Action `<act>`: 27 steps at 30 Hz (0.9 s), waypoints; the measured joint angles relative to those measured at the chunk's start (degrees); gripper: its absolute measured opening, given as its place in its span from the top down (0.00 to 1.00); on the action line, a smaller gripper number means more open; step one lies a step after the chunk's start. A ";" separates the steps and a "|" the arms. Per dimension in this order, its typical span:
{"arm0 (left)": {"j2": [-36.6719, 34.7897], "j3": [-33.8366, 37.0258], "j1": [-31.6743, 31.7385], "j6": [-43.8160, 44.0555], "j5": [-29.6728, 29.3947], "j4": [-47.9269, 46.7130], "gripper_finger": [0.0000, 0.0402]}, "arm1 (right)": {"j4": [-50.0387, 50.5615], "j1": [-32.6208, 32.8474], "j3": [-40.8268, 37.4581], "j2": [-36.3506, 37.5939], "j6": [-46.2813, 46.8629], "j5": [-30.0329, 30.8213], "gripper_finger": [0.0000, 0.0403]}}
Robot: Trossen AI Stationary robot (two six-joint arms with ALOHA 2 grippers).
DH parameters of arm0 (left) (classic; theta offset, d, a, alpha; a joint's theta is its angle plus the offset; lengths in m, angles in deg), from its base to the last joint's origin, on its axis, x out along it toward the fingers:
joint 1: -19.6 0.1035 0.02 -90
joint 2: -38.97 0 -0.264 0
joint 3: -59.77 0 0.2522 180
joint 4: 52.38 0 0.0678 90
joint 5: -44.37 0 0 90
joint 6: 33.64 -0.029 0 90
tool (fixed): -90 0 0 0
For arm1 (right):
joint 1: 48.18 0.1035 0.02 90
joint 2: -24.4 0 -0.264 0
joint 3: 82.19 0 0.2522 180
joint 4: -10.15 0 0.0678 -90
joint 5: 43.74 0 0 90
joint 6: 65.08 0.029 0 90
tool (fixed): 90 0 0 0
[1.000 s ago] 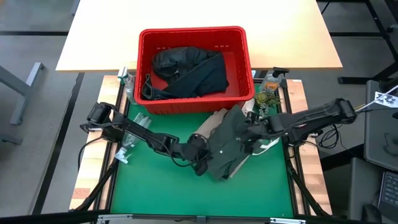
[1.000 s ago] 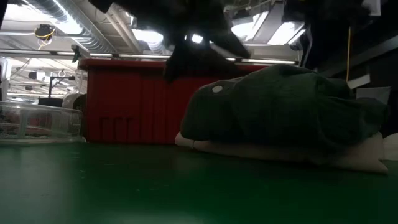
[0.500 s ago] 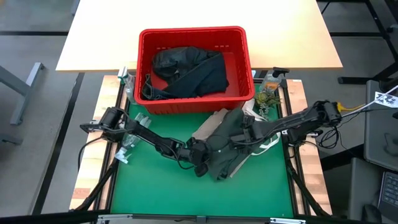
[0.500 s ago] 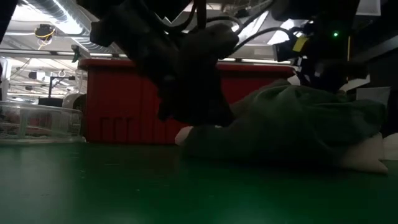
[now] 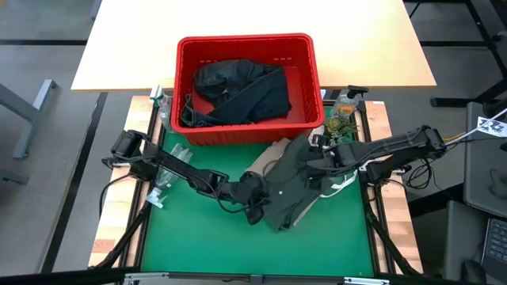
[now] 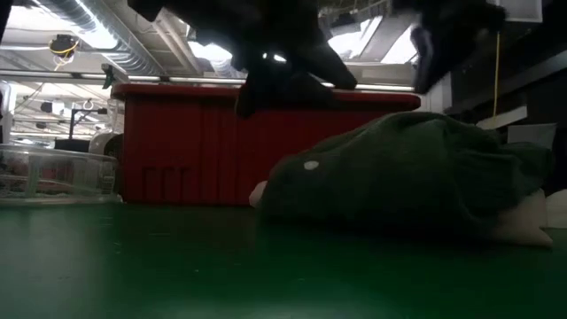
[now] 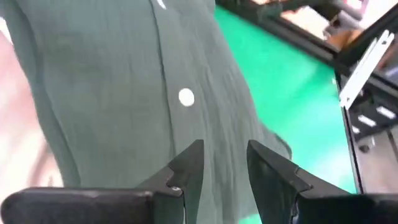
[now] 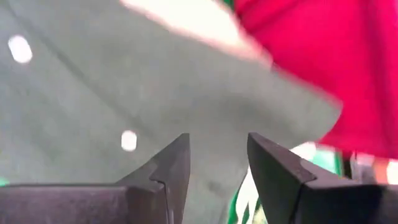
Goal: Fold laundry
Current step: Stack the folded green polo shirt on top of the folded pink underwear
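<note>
The olive-green buttoned shirt (image 5: 289, 184) lies heaped on the green mat, partly on top of the tan top (image 5: 265, 158), whose pale edge shows under it (image 6: 523, 229). My left gripper (image 5: 257, 194) hovers open over the shirt's left side, above a white button (image 7: 185, 96). My right gripper (image 5: 317, 162) hovers open over the shirt's far right part (image 8: 129, 140). In the low view both grippers (image 6: 283, 80) (image 6: 443, 44) hang clear above the heap (image 6: 407, 177). Black garments (image 5: 238, 91) lie in the red basket (image 5: 305, 47).
The red basket (image 6: 195, 142) stands at the mat's far edge, right behind the heap. A clear plastic bottle (image 5: 170, 170) lies at the mat's left edge (image 6: 53, 173). A spray bottle (image 5: 346, 101) and small items stand at the far right corner. Bare green mat (image 5: 238, 245) lies toward the near edge.
Both grippers came down onto the shirt half a second ago, the right one reaching toward the table's left. They have since risen clear again and the right one has drawn back to the right. The shirt's left side now sits lower and flatter, its button farther down.
</note>
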 joint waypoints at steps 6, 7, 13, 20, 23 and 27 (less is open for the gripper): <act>-0.02 0.01 0.64 -2.97 -7.16 1.57 0.71 | -10.83 -0.83 -2.31 -0.22 -2.09 3.41 0.60; -0.02 0.01 0.75 -2.98 -8.02 0.89 0.71 | -12.53 -1.23 -3.35 -0.49 -2.20 3.70 0.60; 0.54 0.02 1.12 -2.97 -9.83 0.50 0.71 | -22.11 -4.39 -11.64 -0.68 -1.47 7.96 0.60; 6.62 0.01 1.04 -2.76 -10.03 -0.62 0.71 | -28.40 -9.66 -19.61 -0.67 -1.20 8.61 0.60; 9.11 0.01 1.05 -2.49 -10.01 -0.50 0.71 | -31.96 -11.68 -22.56 -0.65 -1.14 7.75 0.60; 10.97 -0.03 1.08 -2.48 -9.90 -0.23 0.71 | -32.60 -13.32 -24.49 -0.67 -1.11 5.51 0.60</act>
